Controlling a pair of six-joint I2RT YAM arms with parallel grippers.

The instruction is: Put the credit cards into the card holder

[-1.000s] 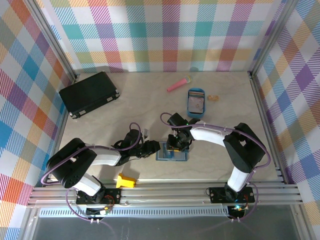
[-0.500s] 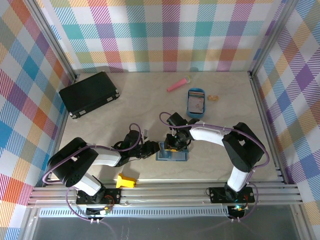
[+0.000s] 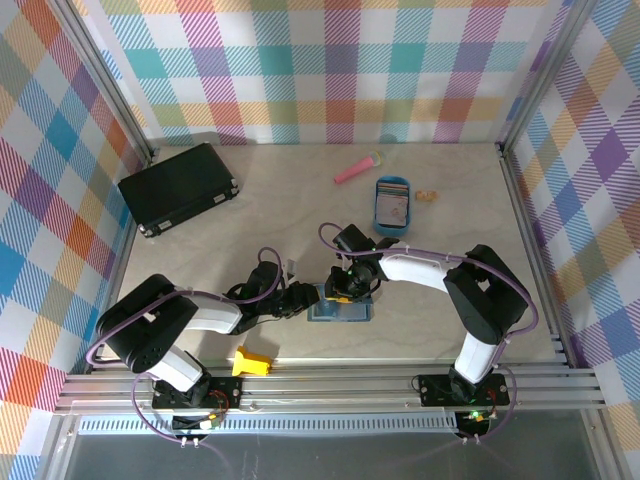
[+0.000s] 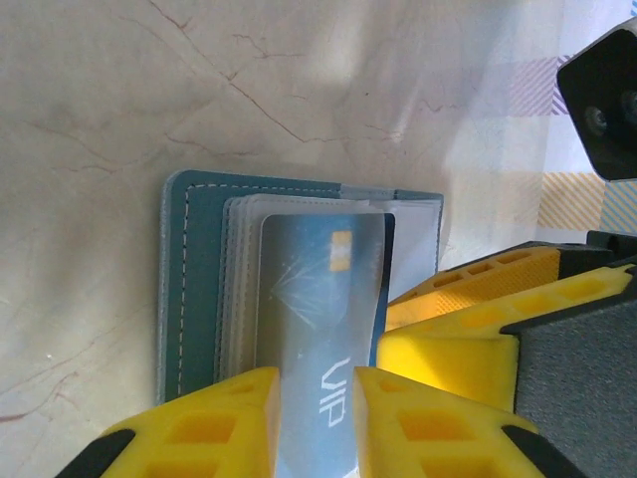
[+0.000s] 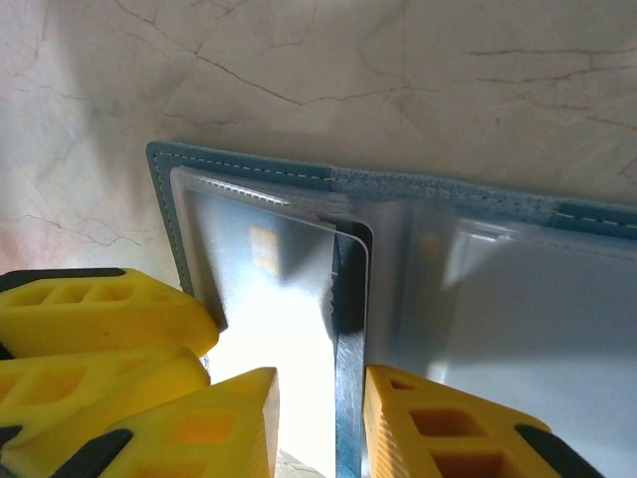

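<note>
The teal card holder (image 3: 350, 314) lies open on the table between the two arms, its clear inner sleeves facing up (image 4: 194, 279) (image 5: 299, 174). A grey-blue credit card (image 4: 318, 299) marked "VIP", with a gold chip, sits in the sleeves of one leaf (image 5: 269, 289). My left gripper (image 3: 315, 298) is partly open, and its fingertips (image 4: 317, 383) lie over the card's near end. My right gripper (image 3: 345, 292) is partly open too, its fingertips (image 5: 320, 388) standing over the same card's edge. More credit cards (image 3: 393, 207) lie in a blue oval tray (image 3: 392, 181).
A large black case (image 3: 178, 187) lies at the back left. A pink object (image 3: 357, 168) and a small tan piece (image 3: 427, 195) sit near the tray. A yellow block (image 3: 252, 361) rests by the near rail. The two grippers' fingers are almost touching (image 4: 478, 299).
The right gripper has shifted a little left over the card holder. The holder itself has slid slightly left, towards the left gripper.
</note>
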